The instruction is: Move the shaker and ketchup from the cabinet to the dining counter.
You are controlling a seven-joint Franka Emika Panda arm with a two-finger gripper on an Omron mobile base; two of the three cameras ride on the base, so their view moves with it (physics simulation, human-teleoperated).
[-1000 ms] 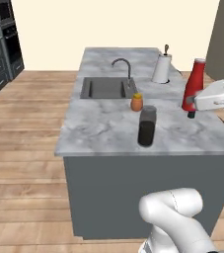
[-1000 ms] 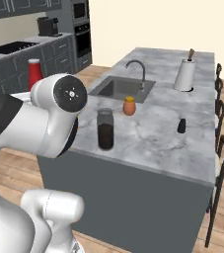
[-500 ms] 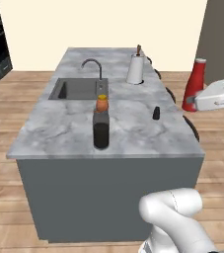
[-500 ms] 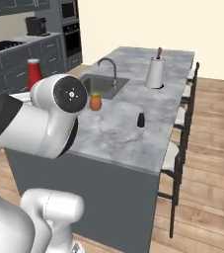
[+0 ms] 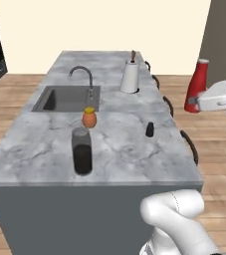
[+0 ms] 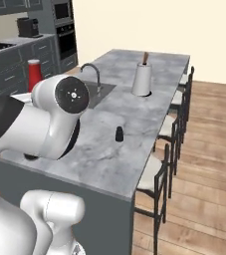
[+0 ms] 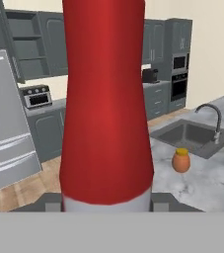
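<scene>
Ketchup: the red ketchup (image 5: 196, 84) bottle is hanging upright in the air to the right of the dining counter (image 5: 45, 149), off its edge and above the wooden floor (image 5: 219, 144); in the hand view its red body (image 7: 106, 104) is standing tall between the fingers.

Gripper: the gripper (image 5: 193, 102) is clamping the base of the ketchup from the right, jaws part-closed around the bottle, the white hand reaching in from the picture's right edge.

Shaker: the small black shaker (image 5: 149, 129) is standing upright on the dining counter near its right edge, well apart from the ketchup; the right base view is showing it (image 6: 119, 134) alone on bare marble.

Dining counter: the long marble top is carrying an inset sink (image 5: 67, 98) with a curved faucet (image 5: 82, 75) at its right side.

Orange jar: a small orange jar (image 5: 89, 118) with a yellow lid is sitting just in front of the sink.

Dark glass: a tall glass (image 5: 82, 151) of dark liquid is standing near the counter's front edge, in front of the orange jar.

Paper towel roll: a white roll (image 5: 130, 76) on a holder is standing at the counter's far right.

Stools: dark stools (image 6: 171, 134) are lining the counter's right side.
</scene>
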